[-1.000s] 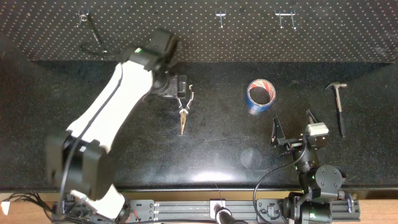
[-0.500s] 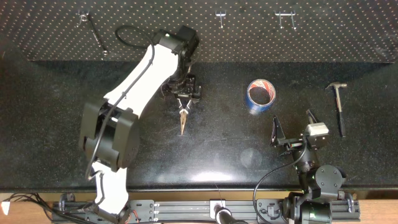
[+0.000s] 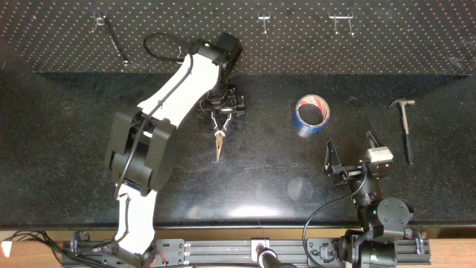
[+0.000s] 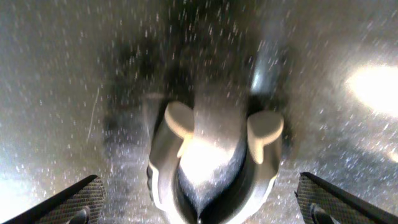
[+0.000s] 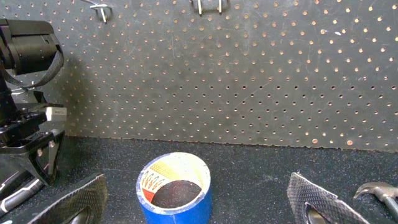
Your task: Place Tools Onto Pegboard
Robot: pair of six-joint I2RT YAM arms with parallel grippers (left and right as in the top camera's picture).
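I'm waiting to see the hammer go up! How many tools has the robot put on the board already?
One looks done: the wrench hangs on the pegboard. In hand: the left gripper is open over the handles of the pliers, not gripping yet. Left to do: the tape roll and hammer lie on the table, with the right gripper open near them.

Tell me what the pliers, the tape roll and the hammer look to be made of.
Pliers: slim brownish nose, seemingly metal; pale, smooth handle sleeves, likely plastic or rubber. Tape roll: glossy blue film, probably plastic. Hammer: bright metal-looking head; dark matte handle, material unclear.
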